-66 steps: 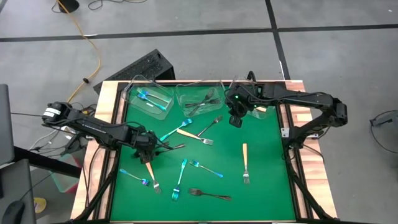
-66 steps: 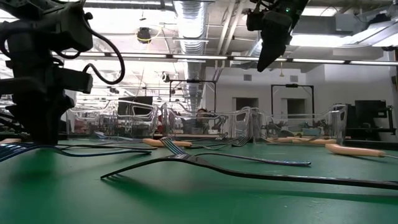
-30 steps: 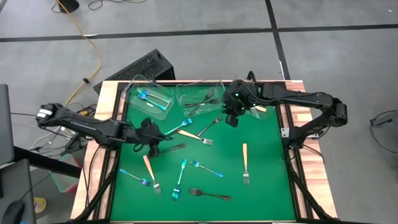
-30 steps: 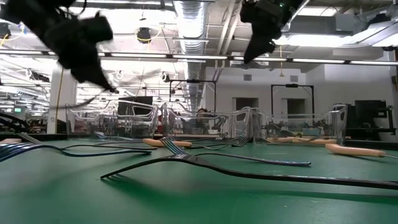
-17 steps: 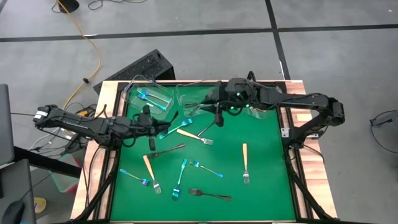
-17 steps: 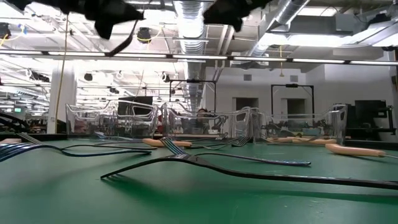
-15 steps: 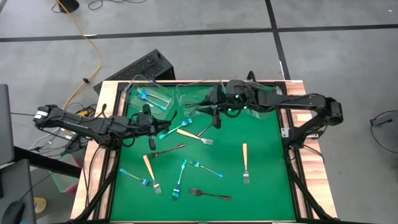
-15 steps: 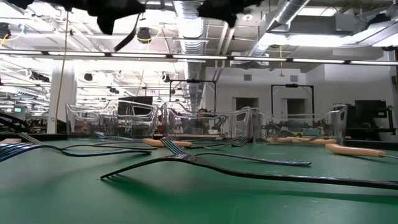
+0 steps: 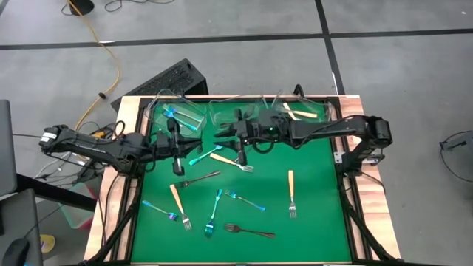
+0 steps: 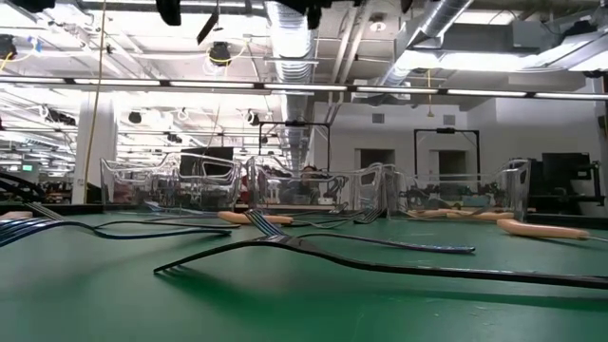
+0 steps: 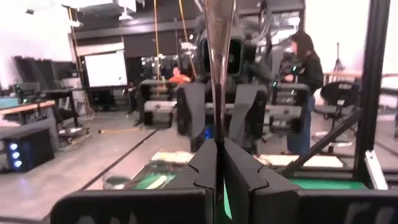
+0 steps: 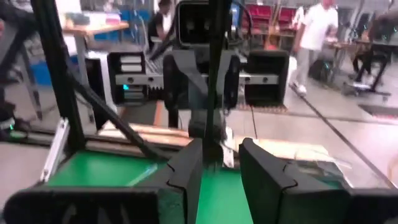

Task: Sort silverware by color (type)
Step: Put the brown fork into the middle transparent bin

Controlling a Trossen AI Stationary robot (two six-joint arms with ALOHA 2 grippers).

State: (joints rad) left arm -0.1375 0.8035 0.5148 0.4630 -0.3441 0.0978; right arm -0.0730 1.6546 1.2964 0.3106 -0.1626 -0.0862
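High over the green mat (image 9: 318,214), my left gripper (image 9: 177,142) (image 11: 219,149) is shut on a slim dark grey metal fork (image 11: 217,62) (image 12: 214,74). My right gripper (image 9: 240,138) (image 12: 221,163) faces it from the table's right, open and holding nothing. Both grippers lie level. Loose silverware lies flat on the mat: a blue-teal fork (image 9: 199,157), a cream-handled fork (image 9: 229,161), a dark fork (image 9: 199,177), and several more near the front (image 9: 247,231). Three clear tubs stand at the far edge with teal (image 9: 177,114), dark (image 9: 236,120) and cream (image 9: 299,111) forks inside. My left gripper pinches the fork's thin shaft (image 11: 217,132) between its two fingers. The fingers lie level, pointing toward the table's right, across the fork. The fork stands roughly upright, its wider end above the fingers, lifted clear of the mat.
The table's wooden rim (image 9: 126,185) and black frame posts (image 11: 373,87) border the mat. A dark speckled box lies beyond the far left corner. People (image 12: 317,37) stand in the room behind. The mat's right half holds a cream fork (image 9: 292,193).
My left gripper has risen with the dark fork and gone toward the table's far edge, tipping level. My right gripper has left the right tub and travelled toward the table's left until it faces the left gripper. Both have climbed out of the top of the low view.
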